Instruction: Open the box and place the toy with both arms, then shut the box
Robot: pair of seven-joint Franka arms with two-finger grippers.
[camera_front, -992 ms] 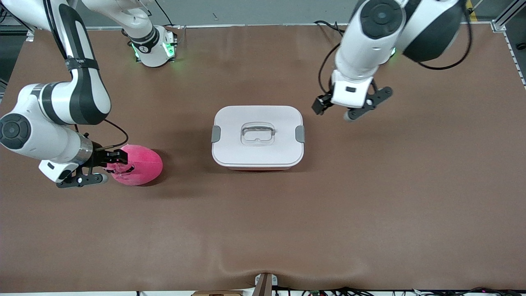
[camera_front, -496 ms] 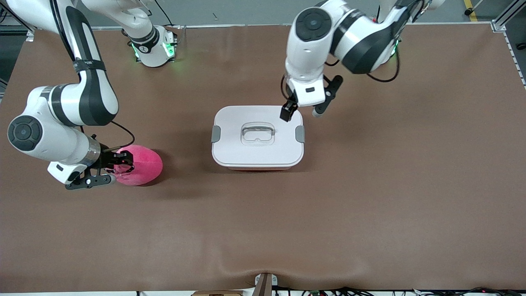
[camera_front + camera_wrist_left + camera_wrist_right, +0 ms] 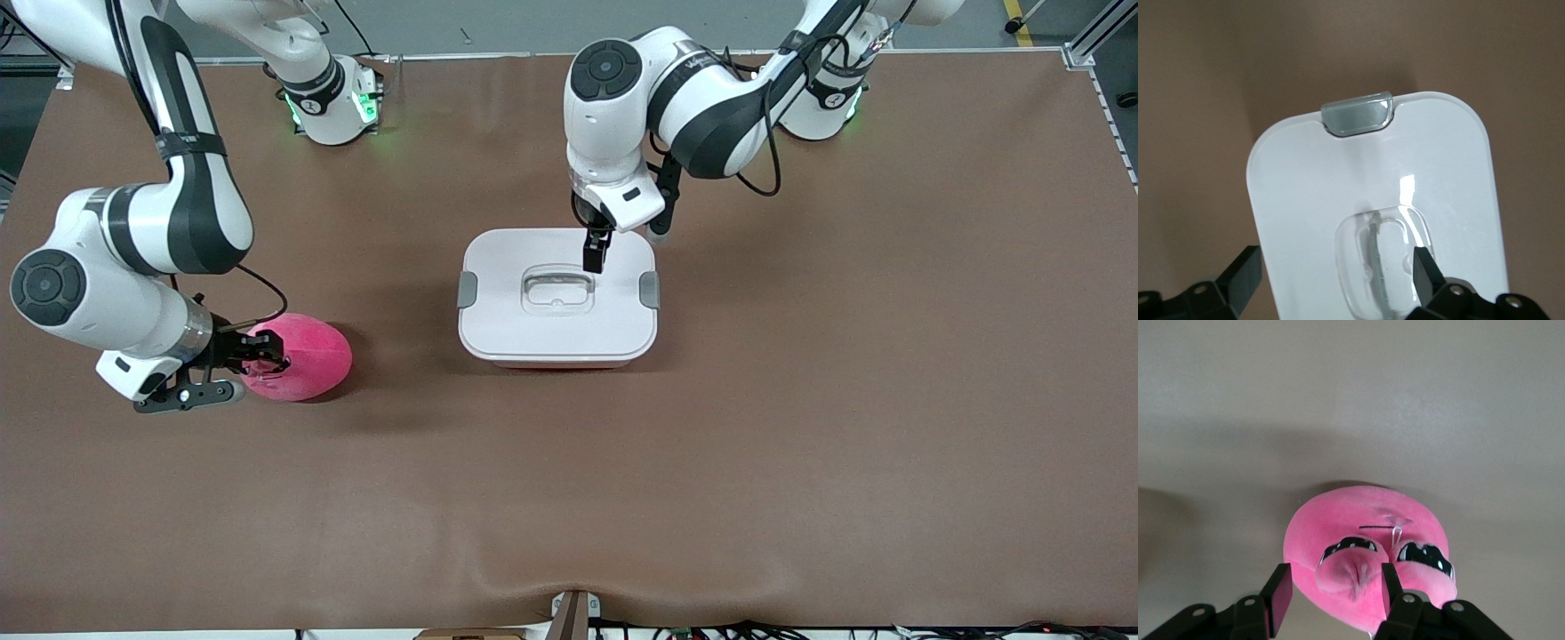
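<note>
box (image 3: 557, 333): rounded, smooth white lid | toy (image 3: 307, 356): round pink plush

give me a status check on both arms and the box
Left end effector open over lidded box. Right end effector part open above toy on table. Nothing in the way.

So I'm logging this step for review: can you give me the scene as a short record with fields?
box: pink tub, white lid on, grey clips at both ends
toy: pink plush on the table toward the right arm's end
left end effector: open, over the lid beside the clear handle
right end effector: part open, above the plush
</note>
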